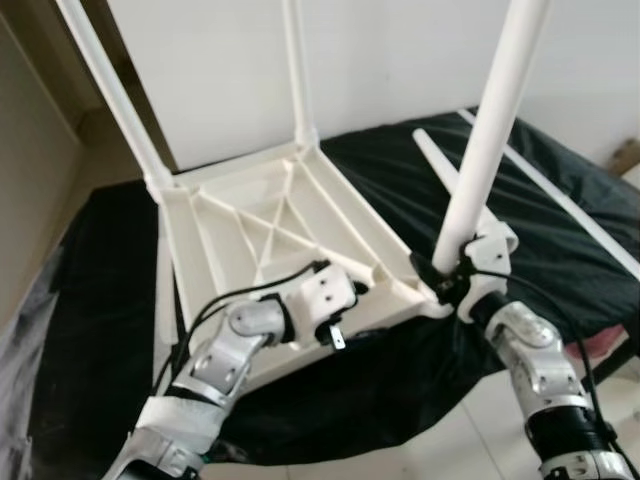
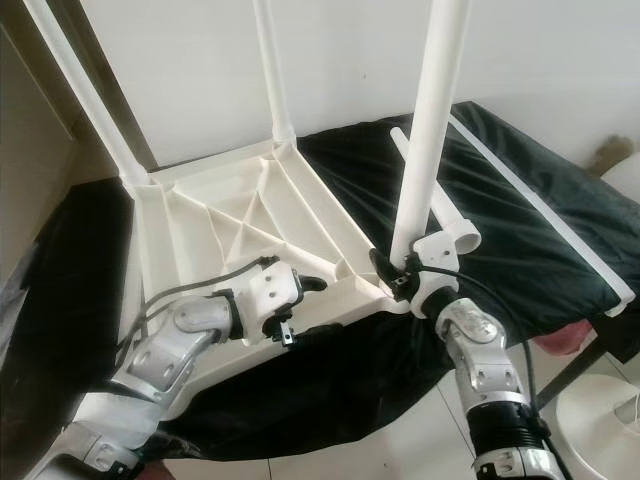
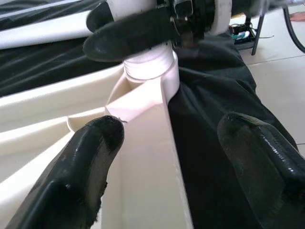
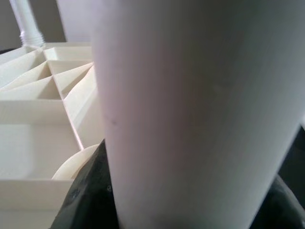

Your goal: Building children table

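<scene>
Black cloth [image 1: 560,250] holds an upturned tabletop [image 1: 270,250]. Two legs stand fitted; right gripper [image 1: 447,272] clamps a third leg [image 1: 490,130] at its corner socket. Left gripper [image 1: 345,300], open, straddles the rim. A fourth leg [image 2: 425,175] lies loose.

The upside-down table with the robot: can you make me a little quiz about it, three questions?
1. True or false: the white table lies with its ribbed underside up on a black cloth.
2. How many legs stand up from the table's corners, counting the one that the right claw holds?
A. one
B. three
C. five
3. Fill the gap: the left claw sits with one finger on each side of the table's ____, near the corner where the held leg goes in.

Key
1. True.
2. B. Another loose leg lies on the cloth.
3. Rim: its fingers are apart, one on either side.
</scene>
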You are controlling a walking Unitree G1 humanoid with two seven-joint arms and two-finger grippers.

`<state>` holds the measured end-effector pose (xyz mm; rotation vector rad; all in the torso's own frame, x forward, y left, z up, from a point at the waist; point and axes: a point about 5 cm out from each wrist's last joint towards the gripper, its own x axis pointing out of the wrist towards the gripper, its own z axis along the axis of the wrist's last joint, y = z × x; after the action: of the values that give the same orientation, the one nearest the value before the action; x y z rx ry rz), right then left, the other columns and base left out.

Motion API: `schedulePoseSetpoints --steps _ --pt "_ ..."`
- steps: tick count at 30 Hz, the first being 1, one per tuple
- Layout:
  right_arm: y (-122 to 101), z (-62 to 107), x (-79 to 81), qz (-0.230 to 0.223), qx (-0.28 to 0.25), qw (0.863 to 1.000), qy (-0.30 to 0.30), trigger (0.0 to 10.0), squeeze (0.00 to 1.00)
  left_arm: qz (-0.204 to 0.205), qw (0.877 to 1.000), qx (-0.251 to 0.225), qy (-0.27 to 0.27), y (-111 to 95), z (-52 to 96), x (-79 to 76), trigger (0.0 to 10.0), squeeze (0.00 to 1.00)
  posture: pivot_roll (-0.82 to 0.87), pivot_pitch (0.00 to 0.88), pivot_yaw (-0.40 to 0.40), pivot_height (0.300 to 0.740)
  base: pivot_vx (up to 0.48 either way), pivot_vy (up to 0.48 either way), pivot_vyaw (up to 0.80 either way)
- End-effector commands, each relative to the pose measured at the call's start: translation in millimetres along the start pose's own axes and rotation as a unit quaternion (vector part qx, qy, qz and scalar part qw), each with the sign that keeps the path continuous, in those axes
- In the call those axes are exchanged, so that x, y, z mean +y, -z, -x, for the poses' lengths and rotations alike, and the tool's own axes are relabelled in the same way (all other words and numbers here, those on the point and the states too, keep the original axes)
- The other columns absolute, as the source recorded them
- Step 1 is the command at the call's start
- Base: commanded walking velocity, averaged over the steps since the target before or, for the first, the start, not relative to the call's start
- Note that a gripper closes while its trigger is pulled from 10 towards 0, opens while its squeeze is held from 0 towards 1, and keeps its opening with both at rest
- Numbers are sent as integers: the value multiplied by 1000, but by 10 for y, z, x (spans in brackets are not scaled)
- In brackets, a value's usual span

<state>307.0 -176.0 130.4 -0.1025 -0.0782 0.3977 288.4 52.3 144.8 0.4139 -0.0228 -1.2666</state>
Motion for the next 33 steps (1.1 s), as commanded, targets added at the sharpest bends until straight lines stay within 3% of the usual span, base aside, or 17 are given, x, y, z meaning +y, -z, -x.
schedulePoseSetpoints --steps 1,8,11,14,16,19,24,33 --pt "96 6 102 -6 25 1000 -4 10000 0 -2 1000 4 -21 13 17 40 10000 0 -112 0 98 740 0 0 0" --pt "130 -21 181 -19 47 993 104 10000 0 -3 1000 2 -16 8 2 37 10000 0 -120 0 102 740 0 0 0" --pt "139 -23 223 -53 56 980 181 10000 0 -2 1000 1 -16 7 -6 42 10000 0 -120 0 100 740 0 0 0" --pt "137 -17 304 -87 63 959 262 10000 0 1 1000 -4 -14 -4 -28 12 10000 0 -117 0 94 740 0 0 0" --pt "139 -15 325 -92 65 953 281 10000 0 1 1000 -5 -13 -9 -36 5 10000 0 -117 0 94 740 0 0 0" --pt "94 -39 445 -117 48 949 288 10000 0 2 1000 -9 -12 -24 -45 6 10000 0 -112 0 90 740 0 0 0" --pt "59 -26 388 -98 45 954 279 10000 0 3 1000 -9 -13 -14 -41 4 10000 0 -113 0 81 740 0 0 0" --pt "9 -61 449 -90 45 957 272 10000 0 3 1000 -14 -18 -28 -67 4 10000 0 -110 0 65 740 0 0 0"
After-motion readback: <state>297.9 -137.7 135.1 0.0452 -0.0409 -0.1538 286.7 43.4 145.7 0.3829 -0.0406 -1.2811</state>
